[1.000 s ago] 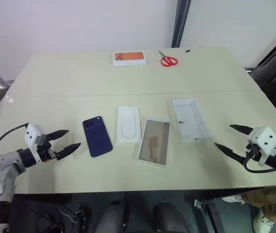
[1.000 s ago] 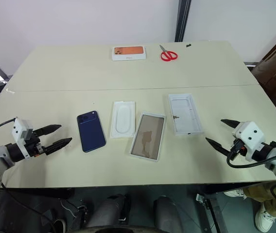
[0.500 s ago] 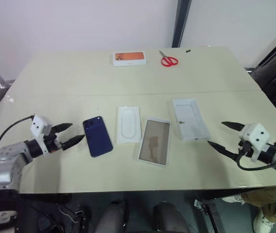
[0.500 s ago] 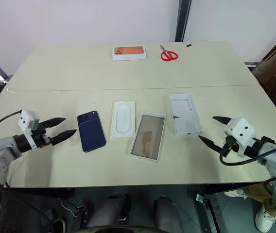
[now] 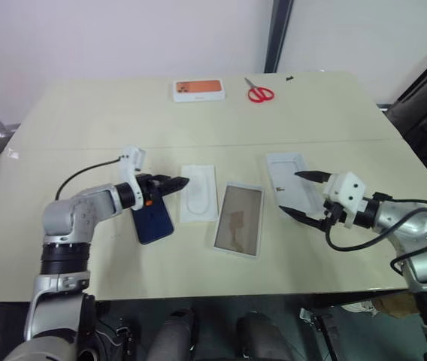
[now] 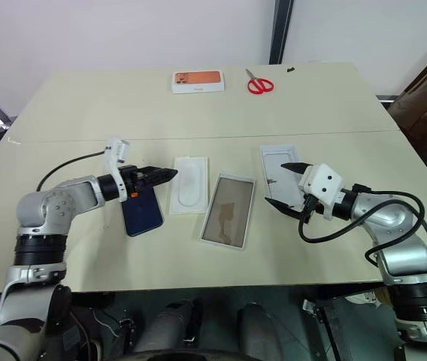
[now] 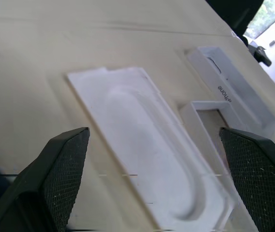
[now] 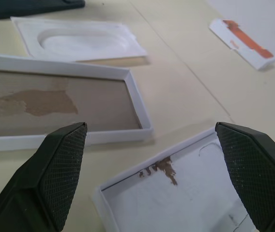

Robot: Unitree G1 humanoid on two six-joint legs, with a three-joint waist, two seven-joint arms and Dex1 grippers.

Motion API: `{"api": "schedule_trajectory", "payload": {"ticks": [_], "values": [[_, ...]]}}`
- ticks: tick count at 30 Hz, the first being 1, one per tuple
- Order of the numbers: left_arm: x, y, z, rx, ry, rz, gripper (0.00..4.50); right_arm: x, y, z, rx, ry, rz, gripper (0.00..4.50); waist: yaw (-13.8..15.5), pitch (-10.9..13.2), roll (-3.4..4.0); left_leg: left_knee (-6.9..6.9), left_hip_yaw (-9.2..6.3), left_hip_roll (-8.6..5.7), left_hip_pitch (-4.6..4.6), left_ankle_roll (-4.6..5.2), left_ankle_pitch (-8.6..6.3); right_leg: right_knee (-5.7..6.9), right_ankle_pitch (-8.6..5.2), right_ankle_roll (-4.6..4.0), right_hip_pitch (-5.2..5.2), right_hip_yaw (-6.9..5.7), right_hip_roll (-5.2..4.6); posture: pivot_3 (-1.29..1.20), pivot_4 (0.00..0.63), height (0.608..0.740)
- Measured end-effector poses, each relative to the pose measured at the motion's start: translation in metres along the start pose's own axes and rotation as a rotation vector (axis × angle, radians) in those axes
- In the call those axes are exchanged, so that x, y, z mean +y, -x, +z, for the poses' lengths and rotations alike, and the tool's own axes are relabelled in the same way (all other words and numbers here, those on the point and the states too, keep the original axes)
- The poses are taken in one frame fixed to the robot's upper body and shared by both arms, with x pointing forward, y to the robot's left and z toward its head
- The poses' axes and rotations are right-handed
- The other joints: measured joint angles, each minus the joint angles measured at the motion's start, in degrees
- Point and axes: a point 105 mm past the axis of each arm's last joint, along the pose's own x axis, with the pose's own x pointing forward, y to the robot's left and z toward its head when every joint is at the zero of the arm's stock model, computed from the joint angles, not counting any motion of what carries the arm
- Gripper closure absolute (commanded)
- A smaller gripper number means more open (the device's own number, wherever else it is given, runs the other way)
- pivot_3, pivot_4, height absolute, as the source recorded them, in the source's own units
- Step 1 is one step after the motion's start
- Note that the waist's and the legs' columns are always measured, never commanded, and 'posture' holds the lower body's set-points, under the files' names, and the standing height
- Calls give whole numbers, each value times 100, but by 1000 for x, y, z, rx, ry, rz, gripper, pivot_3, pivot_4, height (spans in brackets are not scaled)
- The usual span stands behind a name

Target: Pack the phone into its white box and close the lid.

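Swung inward since a second ago: left gripper (image 5: 176, 183) now over the table (image 5: 86, 128) above the phone's far end, right gripper (image 5: 301, 195) now above the near part of the white box (image 5: 287, 169). Both sets of fingers spread wide, pinching nothing. Phone (image 5: 154, 220) lying flat, dark blue, directly beneath and just behind the left fingertips, untouched as far as can be seen. White moulded insert (image 5: 199, 192) just ahead of the left gripper. Brown-bottomed tray (image 5: 239, 219) between the two grippers. Orange-pictured box (image 5: 198, 90) and red scissors (image 5: 260, 93) well beyond both, at the far edge.
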Motion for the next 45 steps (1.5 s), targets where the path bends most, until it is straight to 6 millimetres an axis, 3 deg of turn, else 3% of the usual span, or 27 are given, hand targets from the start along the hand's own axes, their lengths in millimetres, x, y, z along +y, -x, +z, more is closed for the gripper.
{"api": "schedule_trajectory", "payload": {"ticks": [18, 27, 31, 37, 45], "values": [[7, -12, -10, 105, 97, 124, 0, 3, 0, -7, 14, 2, -24, 58, 24, 1, -1, 7, 0, -1, -1, -18, 10, 0, 0, 0, 3, 1, 0, 0, 150, 734], [-8, -26, -15, 135, 253, 92, 0, 3, -4, -6, 4, 4, -47, 58, 36, 0, -2, 13, 0, -1, -1, -18, 10, 1, 0, 0, 7, -1, 0, 0, 150, 734], [-7, -28, -19, 142, 297, 91, 1323, 3, -4, -7, 3, 4, -50, 0, 44, 0, -2, 18, 0, -2, -1, -19, 10, 1, 0, 0, 9, -1, 0, 0, 150, 734], [0, -26, -33, 168, 351, 107, 4478, 2, -4, -7, 5, 5, -54, 0, 33, 0, -2, 17, -1, -1, -1, -19, 10, 1, 0, 0, 7, -1, 0, 0, 150, 734], [1, -25, -31, 156, 350, 109, 4478, 2, -4, -7, 10, 9, -57, 0, 32, -1, -1, 18, 0, -1, -1, -19, 10, 1, 0, 0, 8, -1, 0, 0, 150, 734]]}}
